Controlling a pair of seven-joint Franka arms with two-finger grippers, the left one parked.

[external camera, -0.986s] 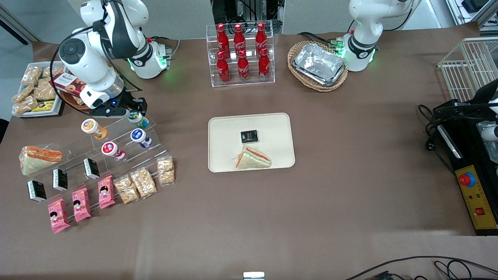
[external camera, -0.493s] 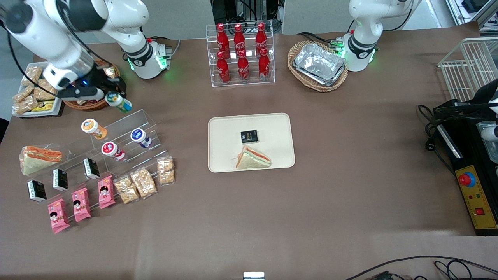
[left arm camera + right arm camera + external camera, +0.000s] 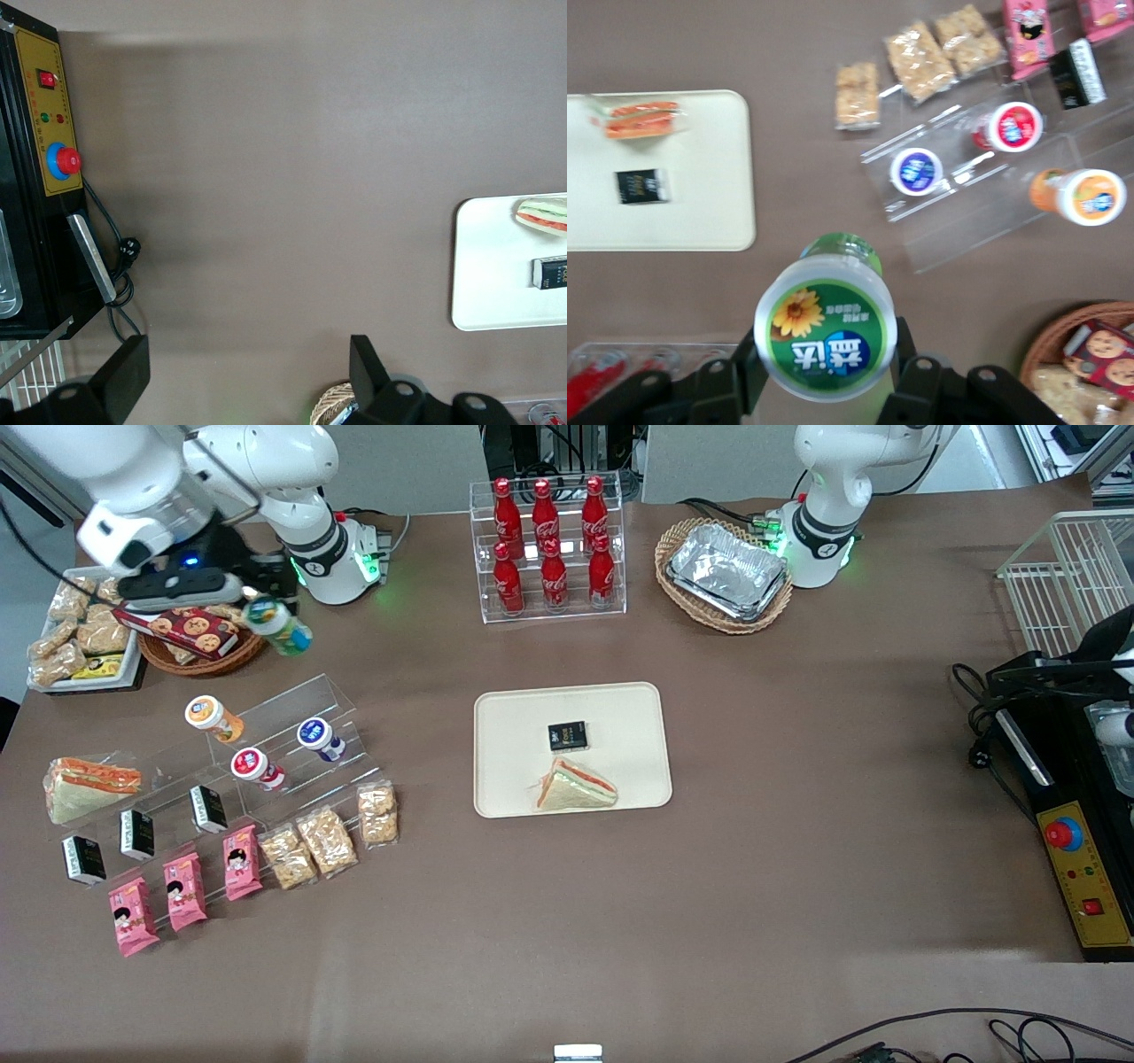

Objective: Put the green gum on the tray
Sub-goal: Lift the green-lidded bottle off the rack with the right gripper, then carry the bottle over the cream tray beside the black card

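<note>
Gum (image 3: 278, 628) is held aloft in the closed hand (image 3: 266, 615), near the cookie basket (image 3: 190, 657), well apart from the tray (image 3: 514, 717). Judged light, rigid, smooth-walled; grip is best taken across the body below the lid.

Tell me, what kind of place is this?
Probably a robot lab set up as a mock snack shop: a cola rack, snack packs, a control box. The tool holds the green gum above the table.
</note>
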